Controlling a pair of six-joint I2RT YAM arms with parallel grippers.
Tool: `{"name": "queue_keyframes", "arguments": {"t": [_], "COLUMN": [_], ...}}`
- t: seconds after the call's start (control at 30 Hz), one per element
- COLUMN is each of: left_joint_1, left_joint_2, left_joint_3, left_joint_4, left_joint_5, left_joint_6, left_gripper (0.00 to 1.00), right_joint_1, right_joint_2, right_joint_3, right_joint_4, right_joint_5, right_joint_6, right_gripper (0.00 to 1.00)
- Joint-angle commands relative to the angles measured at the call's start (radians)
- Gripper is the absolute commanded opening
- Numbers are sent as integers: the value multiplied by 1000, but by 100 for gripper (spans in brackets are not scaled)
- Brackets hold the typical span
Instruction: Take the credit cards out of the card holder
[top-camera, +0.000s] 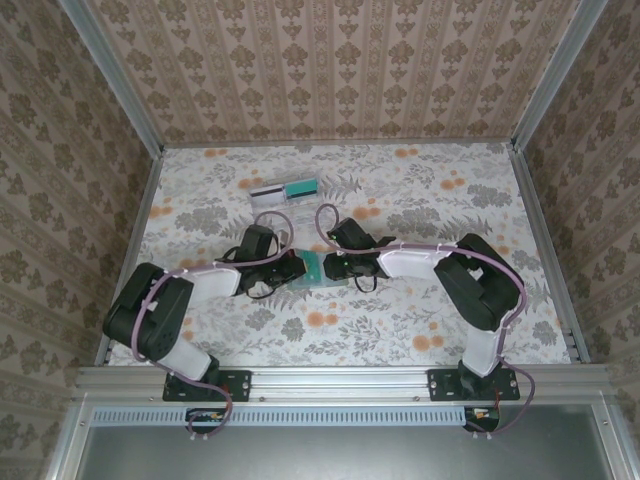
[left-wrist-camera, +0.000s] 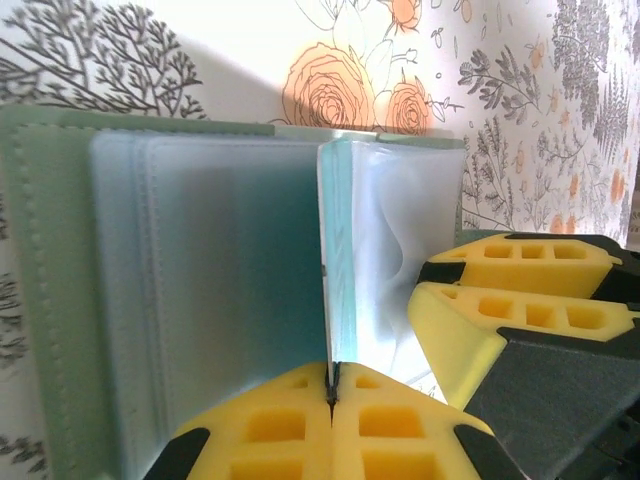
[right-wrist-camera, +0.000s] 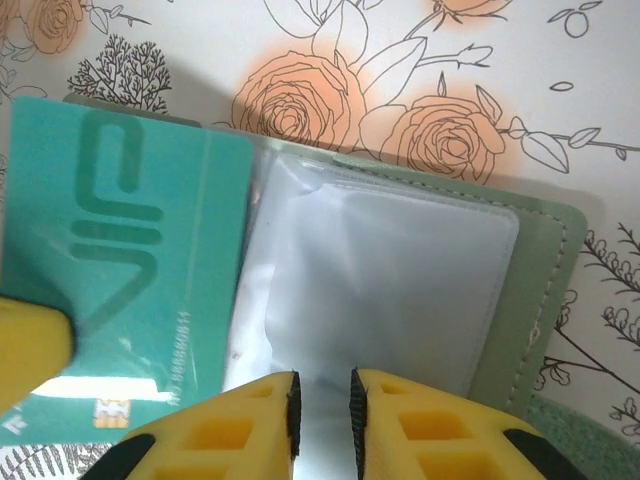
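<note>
Left claw (left-wrist-camera: 330, 395) is clenched on the edge of a teal card (right-wrist-camera: 120, 250), which overlaps the open card holder (right-wrist-camera: 545, 290) lying mid-way across the table (top-camera: 400, 330) between the two arms. Right claw (right-wrist-camera: 320, 400) sits over a clear sleeve (right-wrist-camera: 400, 270) with its jaws slightly parted, grasping nothing evident. A pale card (top-camera: 267, 196) and a green card (top-camera: 301, 187) lie well beyond the holder, so extraction appears partly complete: the teal card is already pulled free, and further cards may be hidden.

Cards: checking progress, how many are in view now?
3. A pale card and a teal card lie on the table beyond the wallet; a second teal card is held above it. Pockets may hide more.
</note>
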Motion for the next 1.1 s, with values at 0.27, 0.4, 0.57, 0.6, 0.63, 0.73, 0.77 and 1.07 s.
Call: {"name": "queue_keyframes", "arguments": {"t": [0.27,0.4,0.57,0.6,0.63,0.73,0.77,1.07], "left_joint_1": [44,45,45,41,38,23,16,-70], "left_joint_2": [-208,-255,-285,-284,-281,-252,-236,-51], "left_joint_3": [6,40,127,151,184,299,345,690], "left_joint_4": [-252,-313,-427,-456,-494,-606,-640,-739], "left_joint_5": [-22,-31,-66,-81,-102,-172,-203,-464], "left_joint_6": [112,134,210,232,262,355,391,838], "left_gripper": [4,5,5,5,5,5,6,5], "right_joint_1": [-12,-11,-24,-28,-34,-49,-54,-86], "right_joint_2": [-120,-186,-296,-318,-346,-428,-442,-662], "right_joint_3": [-29,-39,-92,-109,-131,-199,-221,-352], "right_joint_4": [-51,-62,-54,-49,-38,3,18,84], "right_joint_5": [15,22,73,81,89,112,121,209], "right_joint_6": [-14,-26,-42,-45,-49,-61,-63,-43], "right_gripper": [33,37,47,47,48,58,63,100]}}
